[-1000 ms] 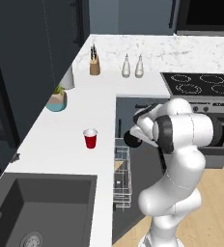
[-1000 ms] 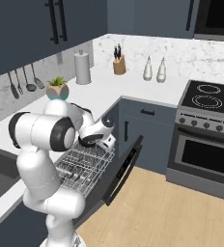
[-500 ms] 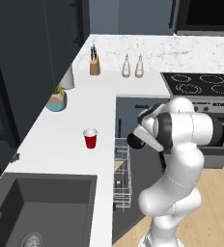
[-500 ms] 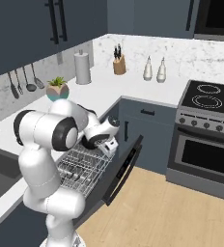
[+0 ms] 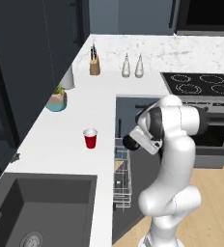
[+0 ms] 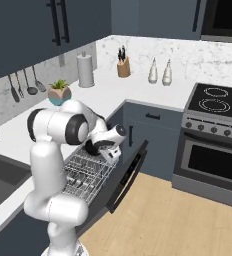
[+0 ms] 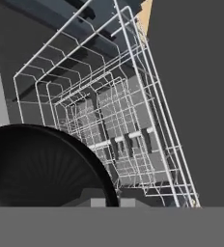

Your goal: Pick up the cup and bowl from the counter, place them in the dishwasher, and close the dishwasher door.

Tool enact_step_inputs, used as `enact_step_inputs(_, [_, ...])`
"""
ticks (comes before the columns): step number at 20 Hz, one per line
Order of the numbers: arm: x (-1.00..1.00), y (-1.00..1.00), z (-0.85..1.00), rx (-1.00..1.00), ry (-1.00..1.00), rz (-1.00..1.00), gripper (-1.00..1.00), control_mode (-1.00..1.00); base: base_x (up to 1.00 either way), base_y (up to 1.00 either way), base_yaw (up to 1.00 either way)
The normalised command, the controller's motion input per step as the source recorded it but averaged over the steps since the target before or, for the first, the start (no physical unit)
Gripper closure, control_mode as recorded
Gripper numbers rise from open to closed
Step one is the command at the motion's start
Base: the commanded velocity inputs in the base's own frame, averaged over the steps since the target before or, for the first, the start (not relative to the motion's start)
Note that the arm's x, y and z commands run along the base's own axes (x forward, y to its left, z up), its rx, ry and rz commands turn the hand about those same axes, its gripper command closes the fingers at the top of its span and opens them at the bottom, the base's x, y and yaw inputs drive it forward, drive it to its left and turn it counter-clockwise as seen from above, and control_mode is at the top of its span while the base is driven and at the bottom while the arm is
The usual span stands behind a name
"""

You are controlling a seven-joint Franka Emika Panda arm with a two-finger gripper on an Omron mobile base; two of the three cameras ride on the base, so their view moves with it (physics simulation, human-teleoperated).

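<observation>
The gripper (image 6: 109, 152) hangs over the pulled-out rack (image 6: 85, 172), clenched on the bowl (image 7: 41, 166) — black, just above the wires. The door (image 6: 125, 175) lies open beyond the rack. The cup (image 5: 90, 139) stands on the counter (image 5: 56, 140), beside the rack.

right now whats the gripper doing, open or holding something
Gripper: closed on the black bowl, held above the white wire rack of the dishwasher.
</observation>
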Motion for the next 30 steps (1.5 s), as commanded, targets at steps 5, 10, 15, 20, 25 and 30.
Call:
enact_step_inputs(5, [0.43, 0.33, -0.53, -0.11, 0.13, 0.00, 1.00, -1.00, 0.00, 0.00, 0.00])
enact_step_inputs(10, [0.28, 0.15, -0.66, -0.11, 0.08, 0.00, 1.00, -1.00, 0.00, 0.00, 0.00])
enact_step_inputs(15, [0.14, 0.00, -0.77, -0.10, 0.09, 0.00, 1.00, -1.00, 0.00, 0.00, 0.00])
enact_step_inputs(20, [0.11, 0.00, -0.83, -0.08, 0.04, 0.00, 1.00, -1.00, 0.00, 0.00, 0.00])
enact_step_inputs(25, [0.05, -0.04, -0.88, -0.06, 0.01, 0.00, 1.00, -1.00, 0.00, 0.00, 0.00])
enact_step_inputs(30, [0.00, -0.39, -0.98, -0.04, 0.01, 0.02, 1.00, -1.00, 0.00, 0.00, 0.00])
